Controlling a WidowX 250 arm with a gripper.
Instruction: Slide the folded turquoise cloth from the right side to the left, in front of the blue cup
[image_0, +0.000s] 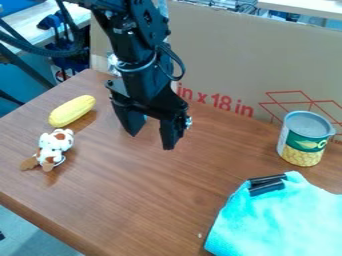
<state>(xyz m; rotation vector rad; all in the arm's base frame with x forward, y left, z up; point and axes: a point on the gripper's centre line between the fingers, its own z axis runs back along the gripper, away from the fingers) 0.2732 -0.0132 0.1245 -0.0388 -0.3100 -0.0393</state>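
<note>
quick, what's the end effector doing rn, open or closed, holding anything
End effector: open, holding nothing, above the table.

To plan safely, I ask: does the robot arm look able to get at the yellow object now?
Probably yes: the gripper hangs open, and nothing seems to stand between it and the yellow object.

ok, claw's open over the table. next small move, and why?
I'd probably ease the claw toward the yellow oblong piece and leave it open. The claw looks empty, its fingers spread, and that piece appears to be the nearest loose item. The can and the cyan cloth sit farther off on the other side.
</note>
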